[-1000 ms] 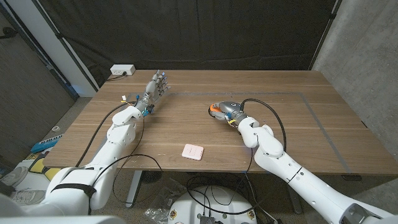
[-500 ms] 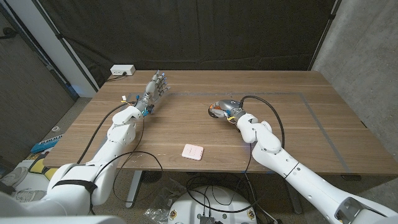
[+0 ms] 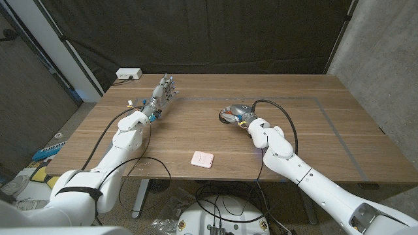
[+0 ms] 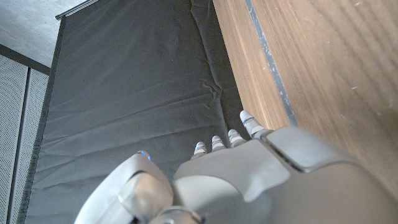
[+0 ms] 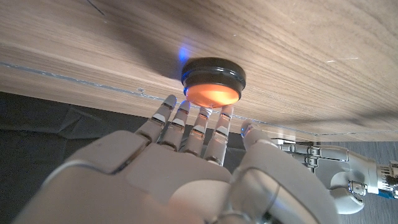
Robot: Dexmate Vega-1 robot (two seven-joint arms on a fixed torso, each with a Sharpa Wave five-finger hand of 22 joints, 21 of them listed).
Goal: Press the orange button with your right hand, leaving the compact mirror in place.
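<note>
The orange button [image 5: 212,94] is touched by the spread fingertips [image 5: 225,112] of the right hand [image 3: 236,113]. The left hand [image 3: 163,89] is held with fingers extended, empty, near the worktop's [image 3: 313,140] far left corner. The compact mirror [image 3: 202,159] is seen by the near edge.

A white power strip [image 3: 128,74] sat at the far left corner of the brown wooden table [image 3: 196,134]. A black curtain [image 3: 196,32] hung behind.

No readable text, label, brand, number or sign turns up anywhere here. The round orange button on its black base [image 5: 213,82] carries no lettering, the flat pink square compact mirror [image 3: 202,158] shows a blank face, and the white power strip [image 3: 128,74] at the far corner of the wooden table [image 3: 326,124] is too small to read.
</note>
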